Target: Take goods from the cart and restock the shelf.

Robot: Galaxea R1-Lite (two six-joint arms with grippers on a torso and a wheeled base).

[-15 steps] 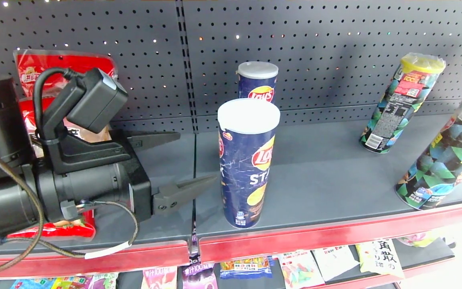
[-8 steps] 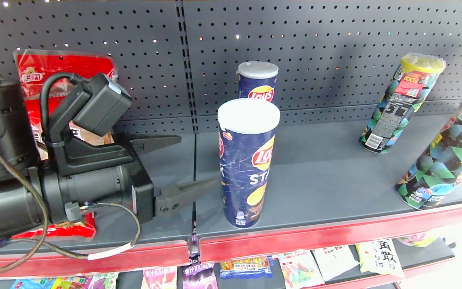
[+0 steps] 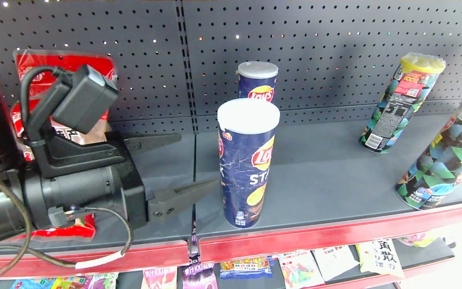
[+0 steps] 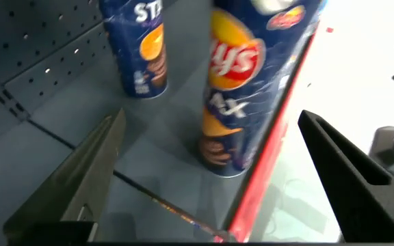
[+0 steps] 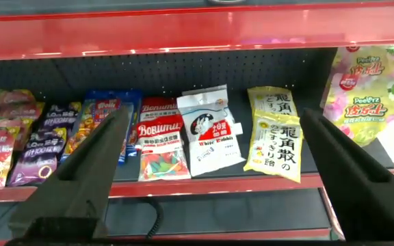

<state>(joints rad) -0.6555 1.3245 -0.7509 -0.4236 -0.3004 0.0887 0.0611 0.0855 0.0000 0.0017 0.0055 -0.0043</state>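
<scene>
Gaping left gripper (image 3: 197, 160) beside chip can (image 3: 247, 168)

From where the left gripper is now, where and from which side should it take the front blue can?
Probably around the middle of the front blue can, coming from its left, where the open left gripper points at it. It stands upright, a straight round tube, with free shelf on that side.

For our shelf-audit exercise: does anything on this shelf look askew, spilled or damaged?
Nothing is spilled or damaged. The rear patterned can and the front patterned can appear to lean right, perhaps only camera angle.
</scene>
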